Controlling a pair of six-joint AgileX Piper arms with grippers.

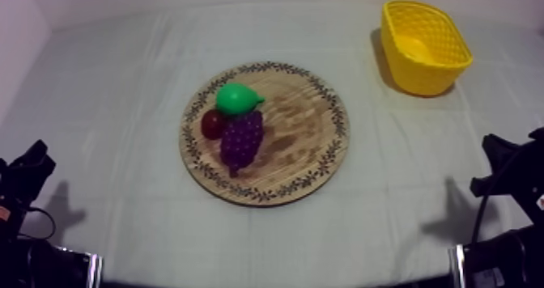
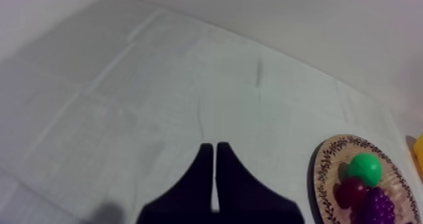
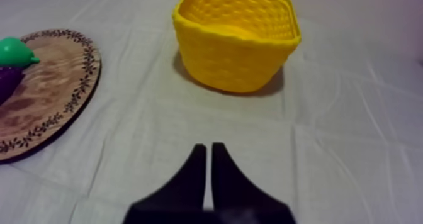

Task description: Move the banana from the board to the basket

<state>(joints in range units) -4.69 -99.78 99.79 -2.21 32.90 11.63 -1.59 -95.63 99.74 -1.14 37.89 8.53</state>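
Board [image 1: 299, 137] of round, grained wood with a leafy patterned rim lies at the middle of your bench [image 1: 121, 81], on the creased grey-white cloth. On its 9 o'clock half three toy fruit cluster, touching: a smooth green pear [image 1: 236, 98] at 12 o'clock of the group, a small red fruit [image 1: 213, 124] at 9 o'clock, and knobbly purple grapes [image 1: 242, 139] at 6 o'clock. The basket [image 1: 429, 77], yellow with a lattice-moulded wall and an oval rim, stands well apart at 2 o'clock from the board. Your banana [image 1: 414, 47] lies inside it, a smooth, paler yellow curve against the 9 o'clock wall. Your left fingers [image 2: 236, 185] are pressed together into a narrow black wedge, gripping nothing, over bare cloth. Your right fingers [image 3: 226, 185] are likewise closed and empty, pointing at the basket.
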